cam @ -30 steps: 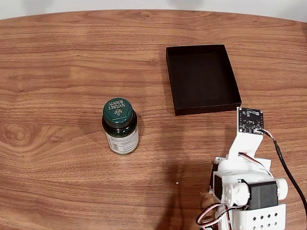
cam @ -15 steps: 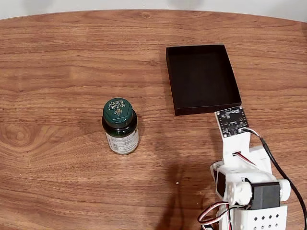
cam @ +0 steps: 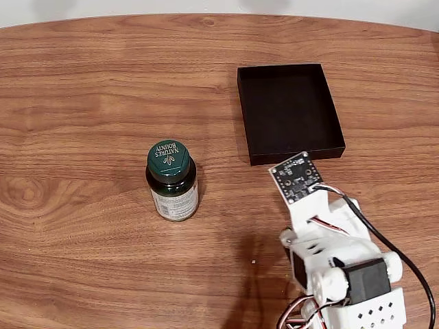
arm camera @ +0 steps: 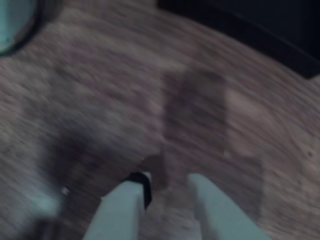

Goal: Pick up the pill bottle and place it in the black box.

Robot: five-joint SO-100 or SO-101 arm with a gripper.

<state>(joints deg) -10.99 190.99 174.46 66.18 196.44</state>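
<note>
- Fixed view: the white printed arm (cam: 336,267) sits at the lower right of the wooden table (cam: 82,82), leaning up and to the left, with a small black circuit board (cam: 295,177) at its upper end just below the near wall of the box.
- The wrist view is smeared; the two pale fingers of the gripper (arm camera: 167,181) come in from the bottom edge, with a narrow gap between them and bare wood grain behind, holding nothing.
- The small dark green translucent pill bottle with a green ribbed cap (cam: 171,181) stands upright on the table, left of the arm and well apart from it. The cap carries gold lettering, and a pale label wraps the body.
- The shallow matte black rectangular box (cam: 289,112) lies flat, up and to the right of the bottle, well apart from it.
- In the wrist view a green blur at the top left corner is the bottle (arm camera: 12,25), and a dark band along the top right is the box (arm camera: 260,25).
</note>
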